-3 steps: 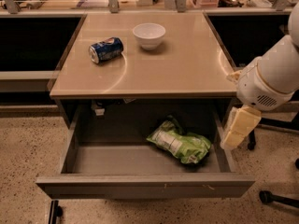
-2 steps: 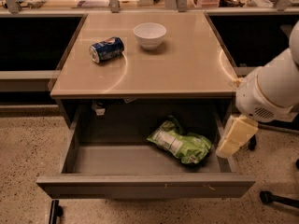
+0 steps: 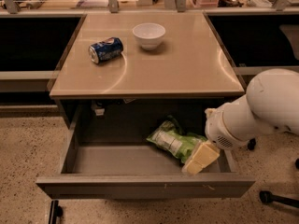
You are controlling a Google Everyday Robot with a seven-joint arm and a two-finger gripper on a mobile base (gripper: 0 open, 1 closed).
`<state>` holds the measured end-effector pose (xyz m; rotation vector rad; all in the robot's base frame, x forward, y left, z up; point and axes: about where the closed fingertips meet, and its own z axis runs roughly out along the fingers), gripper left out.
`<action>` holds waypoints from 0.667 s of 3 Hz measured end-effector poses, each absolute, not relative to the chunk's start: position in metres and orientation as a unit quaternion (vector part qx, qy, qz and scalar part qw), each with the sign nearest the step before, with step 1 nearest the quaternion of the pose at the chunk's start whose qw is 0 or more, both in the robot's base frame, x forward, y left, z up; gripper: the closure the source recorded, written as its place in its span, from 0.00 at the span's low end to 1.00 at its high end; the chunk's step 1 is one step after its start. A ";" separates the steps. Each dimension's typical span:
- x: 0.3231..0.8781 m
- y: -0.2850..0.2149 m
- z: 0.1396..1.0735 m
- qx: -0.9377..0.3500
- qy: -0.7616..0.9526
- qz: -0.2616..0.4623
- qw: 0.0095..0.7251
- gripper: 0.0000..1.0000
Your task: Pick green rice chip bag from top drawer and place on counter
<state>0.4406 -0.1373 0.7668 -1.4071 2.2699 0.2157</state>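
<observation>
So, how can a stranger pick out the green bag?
Under the tan counter, the grey top drawer stands open. The green rice chip bag lies in its right half, the tool at its right end. Only it is crinkly green; the can and bowl sit above.

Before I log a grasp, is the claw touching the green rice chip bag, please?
Cannot tell: the camera view shows the claw overlapping the green rice chip bag in the top drawer.

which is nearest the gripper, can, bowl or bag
The green rice chip bag in the top drawer, gripper at its right end; the blue soda can and white bowl sit on the counter.
</observation>
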 end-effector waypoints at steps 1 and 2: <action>0.442 -0.136 0.766 -0.509 0.825 0.076 0.234 0.00; 0.445 -0.137 0.757 -0.496 0.834 0.076 0.230 0.00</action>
